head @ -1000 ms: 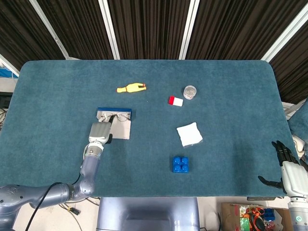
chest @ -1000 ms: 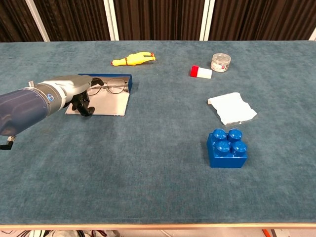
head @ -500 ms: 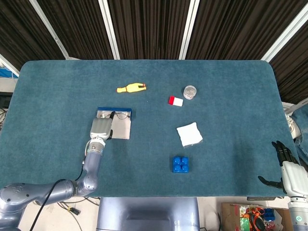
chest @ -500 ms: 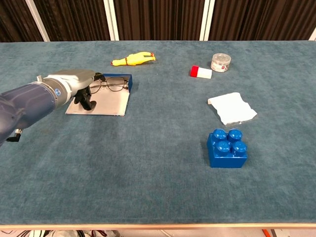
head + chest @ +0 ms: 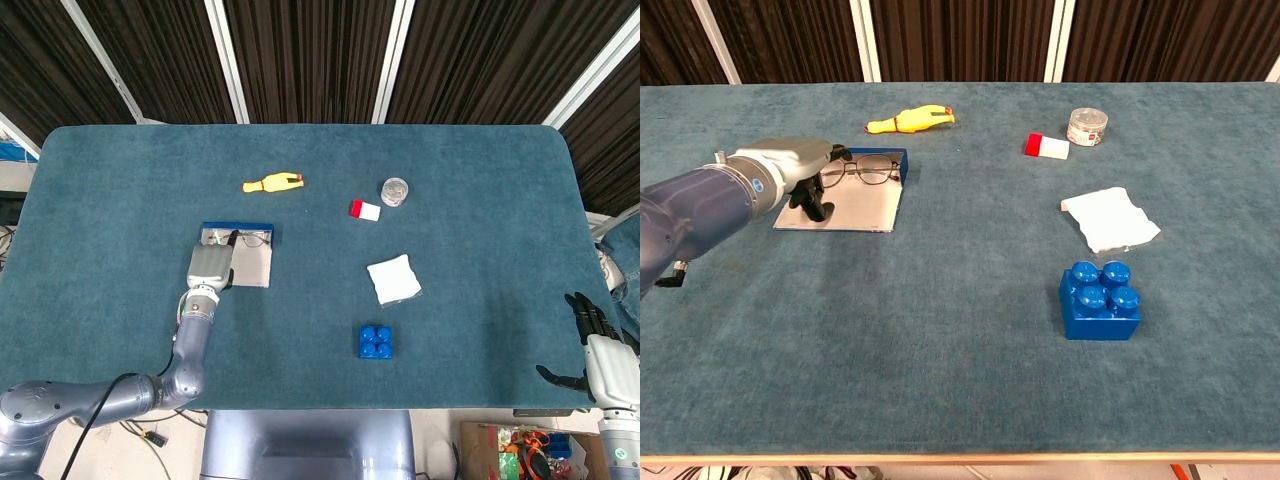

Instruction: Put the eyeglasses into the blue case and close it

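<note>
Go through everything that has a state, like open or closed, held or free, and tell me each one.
blue case: open, lid flat on table
eyeglasses: folded, in the case
left hand: on the case's left end, fingers at the glasses
right hand: off the table, holding nothing
small jar: lidded, upright

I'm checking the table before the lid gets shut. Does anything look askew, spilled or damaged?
Nothing looks spilled or broken. The eyeglasses lie in the open blue case, with the left hand at its left end. The white cloth is a little rumpled, and the yellow toy lies on its side. The right hand hangs off the table's edge.
</note>
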